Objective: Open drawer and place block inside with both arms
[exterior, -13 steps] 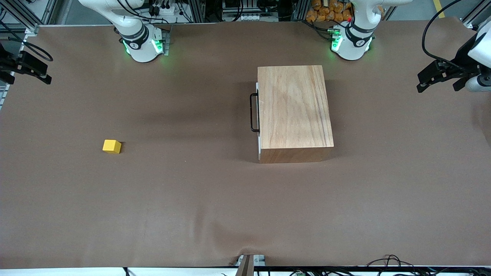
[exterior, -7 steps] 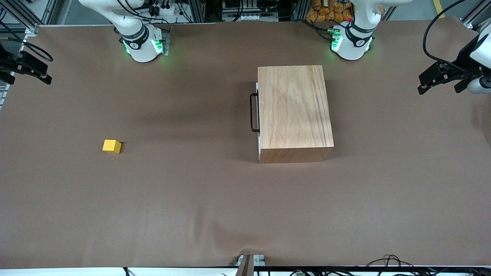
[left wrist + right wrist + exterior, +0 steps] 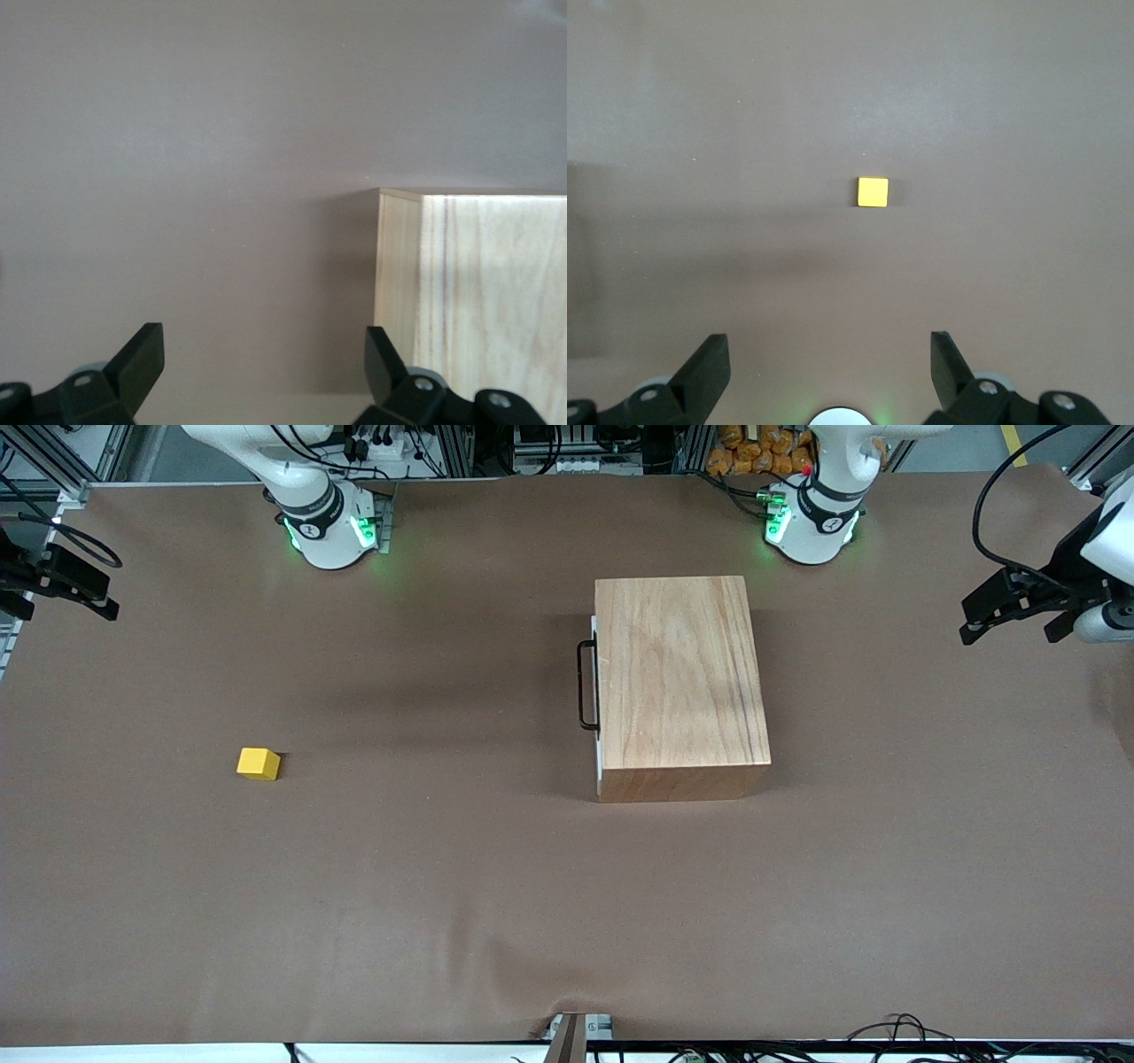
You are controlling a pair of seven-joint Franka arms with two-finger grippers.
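The wooden cabinet point(image 3: 682, 682) stands mid-table with its drawer point(image 3: 596, 700) pushed in. The drawer's white front and black handle point(image 3: 585, 686) face the right arm's end of the table. One corner of the cabinet point(image 3: 469, 292) shows in the left wrist view. The yellow block point(image 3: 258, 763) lies alone on the brown table cover toward the right arm's end, and the right wrist view sees the block point(image 3: 873, 191) from above. My left gripper point(image 3: 1005, 607) point(image 3: 263, 363) hangs open over the left arm's end of the table. My right gripper point(image 3: 66, 584) point(image 3: 830, 363) hangs open over the right arm's end, holding nothing.
The two green-lit arm bases point(image 3: 332, 527) point(image 3: 811, 522) stand along the table's edge farthest from the front camera. Cables point(image 3: 895, 1027) lie along the edge nearest that camera. Brown table cover point(image 3: 425, 691) spreads between block and cabinet.
The left gripper has swayed very slightly over its end of the table. The block, the cabinet and the right gripper have not moved.
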